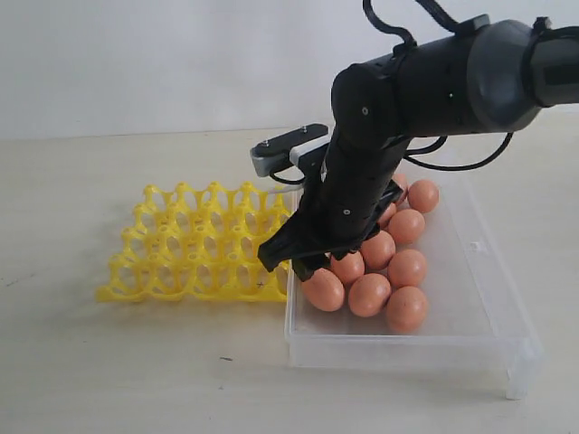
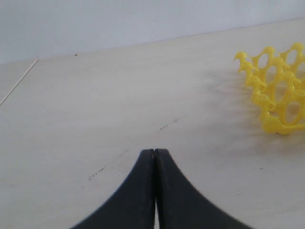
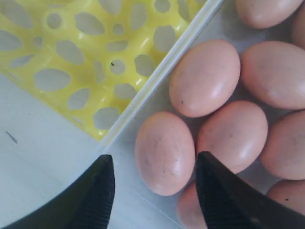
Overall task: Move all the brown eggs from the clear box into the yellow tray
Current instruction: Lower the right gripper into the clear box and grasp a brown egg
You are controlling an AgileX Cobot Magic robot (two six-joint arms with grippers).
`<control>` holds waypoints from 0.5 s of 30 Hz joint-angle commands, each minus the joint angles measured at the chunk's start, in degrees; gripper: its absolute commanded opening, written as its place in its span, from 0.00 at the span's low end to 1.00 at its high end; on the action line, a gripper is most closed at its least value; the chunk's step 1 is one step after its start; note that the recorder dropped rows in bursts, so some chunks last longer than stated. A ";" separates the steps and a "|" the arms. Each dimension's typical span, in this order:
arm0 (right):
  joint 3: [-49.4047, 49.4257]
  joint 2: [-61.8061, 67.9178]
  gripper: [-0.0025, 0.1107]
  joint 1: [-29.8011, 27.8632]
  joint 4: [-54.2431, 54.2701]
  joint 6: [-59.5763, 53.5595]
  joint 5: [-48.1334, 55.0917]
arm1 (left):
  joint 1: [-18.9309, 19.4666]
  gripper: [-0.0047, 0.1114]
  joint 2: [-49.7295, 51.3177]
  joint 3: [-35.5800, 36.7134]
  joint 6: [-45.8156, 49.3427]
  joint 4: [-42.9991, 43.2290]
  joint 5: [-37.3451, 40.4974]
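Several brown eggs (image 1: 369,294) lie clustered in the clear box (image 1: 488,307) on the right. The yellow tray (image 1: 194,244) sits against the box's left wall, and no egg shows in its cups. My right gripper (image 1: 291,260) hangs open over the box's near left corner, just above the eggs. In the right wrist view its jaws (image 3: 155,158) straddle one egg (image 3: 164,152) without touching it, beside the box wall (image 3: 157,78) and the tray (image 3: 95,50). My left gripper (image 2: 155,151) is shut over bare table, with a corner of the tray (image 2: 275,125) off to one side.
The pale table (image 1: 109,362) carries only the tray and the box. The right arm (image 1: 425,81) reaches in from the upper right and partly hides some of the eggs in the box. A white wall stands behind the table.
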 commanded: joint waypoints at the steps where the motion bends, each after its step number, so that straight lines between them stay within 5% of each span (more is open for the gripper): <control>1: -1.25 1.92 0.48 -0.38 -0.66 -1.22 1.10 | -0.34 0.04 0.04 -0.23 -0.25 -0.14 -0.52; 15: -6.17 7.29 0.44 -0.97 -1.91 -1.61 4.25 | -0.34 0.04 0.04 -0.23 -0.25 -0.14 -0.52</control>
